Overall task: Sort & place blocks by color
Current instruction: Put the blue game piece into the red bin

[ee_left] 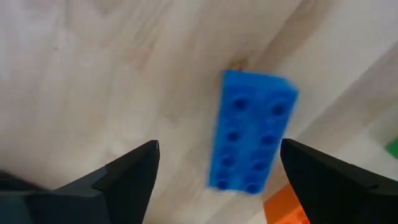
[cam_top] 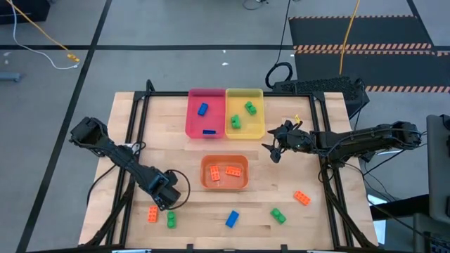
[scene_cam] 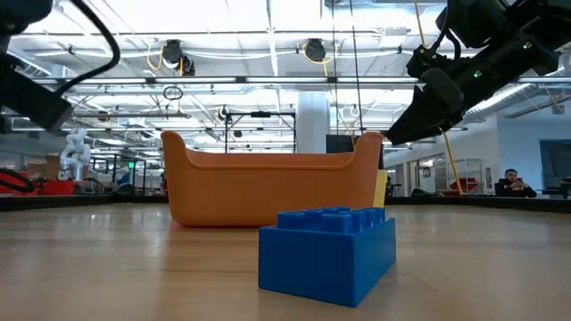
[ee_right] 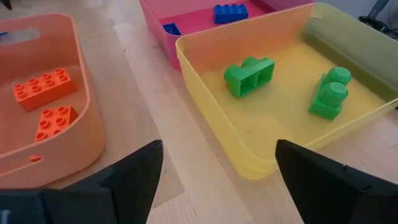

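Note:
A blue block [ee_left: 252,137] lies flat on the wooden table, studs up. My left gripper [ee_left: 217,146] points down over it, open, one finger on each side and neither touching. From above, the gripper [cam_top: 167,199] hides that block. Close by lie an orange block [cam_top: 152,214] and a green block [cam_top: 171,220]. Near the front edge are another blue block [cam_top: 232,219], a green one [cam_top: 278,216] and an orange one [cam_top: 301,198]. My right gripper [cam_top: 274,151] hangs open and empty beside the yellow tray [ee_right: 249,163].
The pink tray [cam_top: 191,121] holds two blue blocks, the yellow tray [cam_top: 261,116] two green ones, and the orange tray [cam_top: 225,187] orange ones. A black frame [cam_top: 130,119] runs along the table's sides. Bare wood lies between the trays and the front blocks.

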You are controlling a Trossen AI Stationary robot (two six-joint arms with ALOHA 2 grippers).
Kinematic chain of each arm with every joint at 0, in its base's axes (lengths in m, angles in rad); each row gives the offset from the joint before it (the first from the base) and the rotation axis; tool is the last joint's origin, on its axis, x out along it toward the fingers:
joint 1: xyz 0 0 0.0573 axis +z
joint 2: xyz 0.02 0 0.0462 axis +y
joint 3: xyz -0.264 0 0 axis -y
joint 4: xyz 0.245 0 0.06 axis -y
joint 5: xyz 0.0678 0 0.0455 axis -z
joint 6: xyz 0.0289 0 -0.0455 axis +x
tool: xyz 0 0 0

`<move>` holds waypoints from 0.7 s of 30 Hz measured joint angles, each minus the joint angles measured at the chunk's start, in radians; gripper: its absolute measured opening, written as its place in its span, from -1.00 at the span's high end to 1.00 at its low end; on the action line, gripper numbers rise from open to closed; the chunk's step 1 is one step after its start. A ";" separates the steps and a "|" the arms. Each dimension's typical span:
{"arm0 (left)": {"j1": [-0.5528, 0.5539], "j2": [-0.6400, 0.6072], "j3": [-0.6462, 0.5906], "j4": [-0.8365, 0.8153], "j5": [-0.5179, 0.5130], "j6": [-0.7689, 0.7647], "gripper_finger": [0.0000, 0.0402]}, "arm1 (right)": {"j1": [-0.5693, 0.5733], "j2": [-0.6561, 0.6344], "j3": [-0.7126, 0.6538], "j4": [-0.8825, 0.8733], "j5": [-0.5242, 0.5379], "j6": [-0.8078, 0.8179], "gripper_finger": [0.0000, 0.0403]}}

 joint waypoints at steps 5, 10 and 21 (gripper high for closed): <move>0.000 -0.004 -0.065 0.194 0.001 -0.007 -0.63 | 0.000 0.000 0.000 0.000 0.000 -0.001 -0.50; 0.000 -0.005 -0.090 0.158 -0.024 -0.029 -0.47 | 0.000 0.000 0.000 -0.007 -0.001 -0.001 -0.50; 0.094 0.000 -0.047 0.084 -0.018 0.088 0.31 | 0.010 0.000 0.000 -0.059 -0.002 0.032 -0.50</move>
